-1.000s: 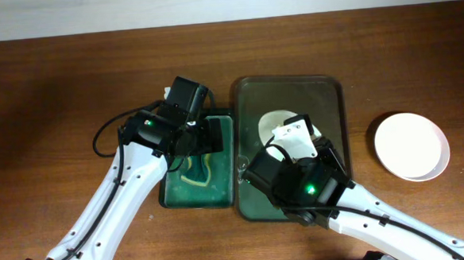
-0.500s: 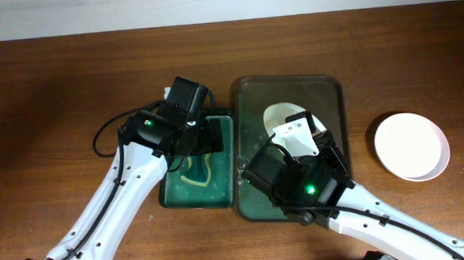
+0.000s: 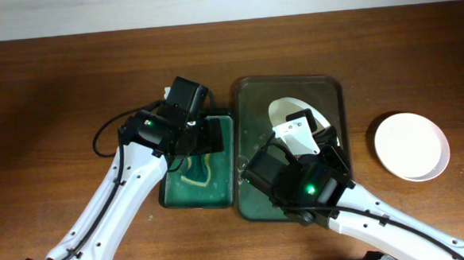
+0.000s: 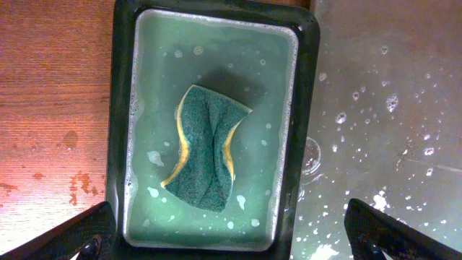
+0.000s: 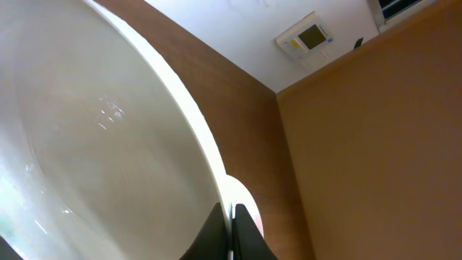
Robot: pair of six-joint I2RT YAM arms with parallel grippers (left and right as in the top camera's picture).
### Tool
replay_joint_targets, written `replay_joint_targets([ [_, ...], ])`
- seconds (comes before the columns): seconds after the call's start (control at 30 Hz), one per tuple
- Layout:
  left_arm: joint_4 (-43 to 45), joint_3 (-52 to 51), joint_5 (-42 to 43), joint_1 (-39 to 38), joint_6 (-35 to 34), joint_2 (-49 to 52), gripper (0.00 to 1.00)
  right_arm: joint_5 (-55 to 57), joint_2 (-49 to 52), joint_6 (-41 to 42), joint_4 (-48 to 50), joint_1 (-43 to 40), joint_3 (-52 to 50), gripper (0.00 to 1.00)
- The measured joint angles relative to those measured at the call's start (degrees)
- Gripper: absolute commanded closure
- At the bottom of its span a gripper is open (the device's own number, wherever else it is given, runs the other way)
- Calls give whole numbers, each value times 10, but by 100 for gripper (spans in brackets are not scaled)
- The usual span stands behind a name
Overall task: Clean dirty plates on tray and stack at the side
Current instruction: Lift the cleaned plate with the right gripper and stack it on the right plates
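Leftmost, the left gripper (image 3: pixel 202 138) hangs with jaws spread wide above the sponge (image 4: pixel 206 148), which lies in the soapy green tray (image 4: pixel 123 108); it is staying still. Over the dark tray (image 3: pixel 250 93), the right gripper (image 5: pixel 231 217) pinches the rim of 1 plate (image 3: pixel 288 111), tipped up, likely to drain it. Farther right, 1 clean plate (image 3: pixel 412 146) sits on the table (image 3: pixel 55 91), starting the stack.

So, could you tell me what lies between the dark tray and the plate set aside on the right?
Only bare table separates the tray from that plate in the overhead view.
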Motion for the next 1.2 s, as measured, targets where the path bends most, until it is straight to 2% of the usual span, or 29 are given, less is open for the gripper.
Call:
replay_joint_targets([
  [0.53,0,0,0,0,0,0,1,4,0,0,3,0,0,96],
  [0.63,0,0,0,0,0,0,1,-30,0,23,14,-48,0,96],
  [0.7,0,0,0,0,0,0,1,-93,0,32,30,-122,0,96],
  [0.83,0,0,0,0,0,0,1,-290,-1,-18,113,-365,0,96],
  [0.97,1,0,0,0,0,0,1,-595,7,-108,186,-661,0,96],
  [1.07,0,0,1,0,0,0,1,-682,78,-85,203,-855,1,96],
  [1.13,0,0,2,0,0,0,1,-707,133,-64,202,-927,1,96],
  [1.17,0,0,2,0,0,0,1,-713,156,-58,202,-948,1,94],
  [1.2,0,0,2,0,0,0,1,-718,182,-52,201,-968,1,83],
])
